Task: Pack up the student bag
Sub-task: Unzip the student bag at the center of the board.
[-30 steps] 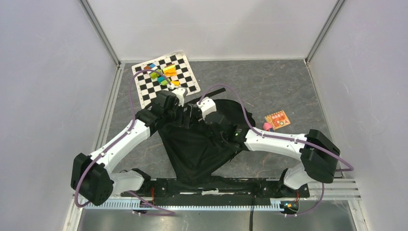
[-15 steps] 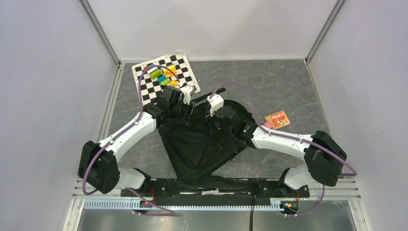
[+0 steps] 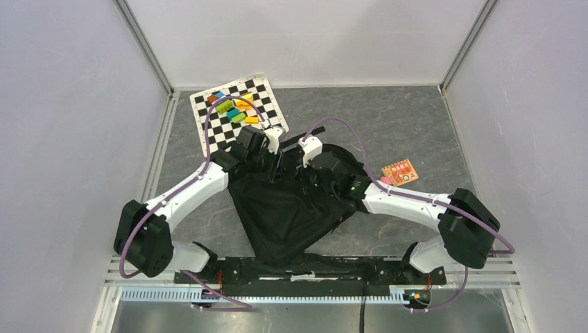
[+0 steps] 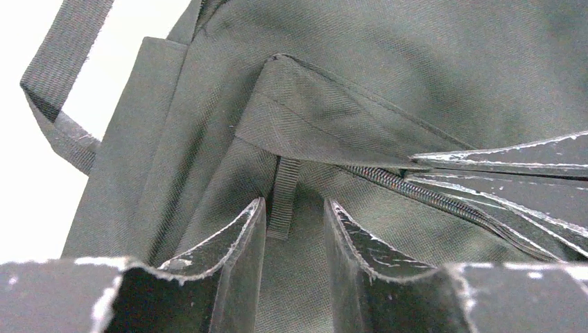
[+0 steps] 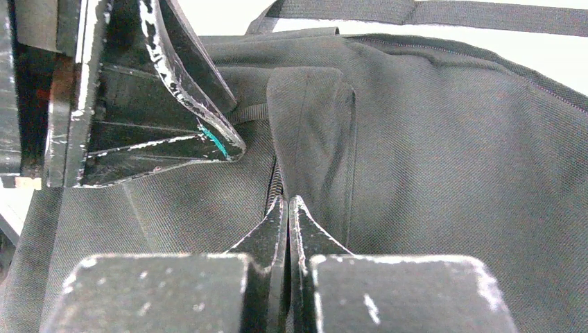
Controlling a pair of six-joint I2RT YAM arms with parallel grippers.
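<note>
The student bag (image 3: 284, 208) is a big black fabric backpack lying in the middle of the floor, its strap (image 3: 305, 133) pointing to the far side. My left gripper (image 3: 272, 165) is at the bag's far top edge. In the left wrist view it (image 4: 295, 205) is open, its fingertips either side of a small webbing tab (image 4: 283, 201) beside the zip (image 4: 444, 201). My right gripper (image 3: 295, 168) is right beside it. In the right wrist view it (image 5: 286, 201) is shut at the zip line of the bag (image 5: 451, 139), with the left fingers (image 5: 173, 104) close ahead.
A checkered mat (image 3: 272, 119) with several coloured blocks (image 3: 234, 109) lies at the far left. An orange card (image 3: 400, 171) and a small pink thing (image 3: 386, 180) lie right of the bag. Enclosure walls stand on three sides.
The right gripper has stayed in place. The left gripper has moved right, closer to the right gripper. The bag's top edge has stayed where it was.
</note>
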